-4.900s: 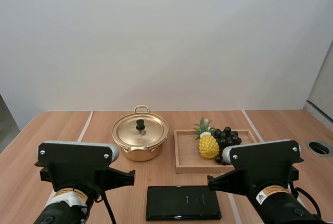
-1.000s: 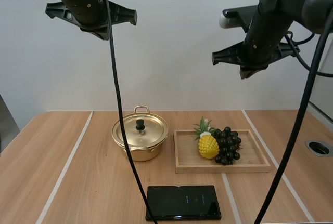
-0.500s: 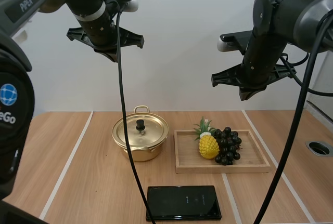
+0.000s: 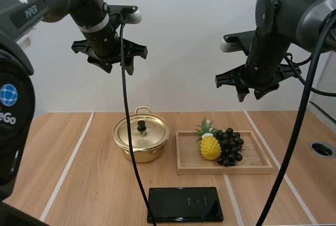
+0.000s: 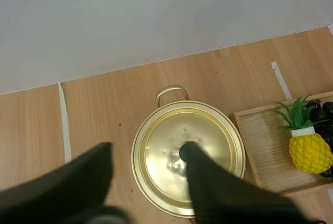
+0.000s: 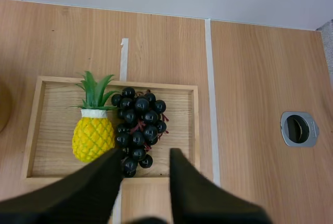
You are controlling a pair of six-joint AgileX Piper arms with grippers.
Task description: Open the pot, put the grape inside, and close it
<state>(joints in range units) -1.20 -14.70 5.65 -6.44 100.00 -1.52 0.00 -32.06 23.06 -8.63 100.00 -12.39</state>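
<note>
Hanging spread and empty: left gripper (image 5: 147, 150) over the pot (image 4: 140, 143), right gripper (image 6: 145, 155) over the tray (image 4: 253, 158).
The gold pot's lid (image 4: 149, 130) is on, so its inside is hidden. Just right of it, the wooden tray holds a toy pineapple (image 4: 210, 148) and the grapes (image 4: 230, 145), well below the right gripper. A black tablet (image 4: 185, 204) lies on the table (image 4: 63, 152) nearer the bases.

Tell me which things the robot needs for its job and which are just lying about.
Needed: round gold metal pot, its gold lid with black knob, bunch of dark grapes.
Lying about: yellow toy pineapple, shallow wooden tray, flat black rectangular slab.
</note>
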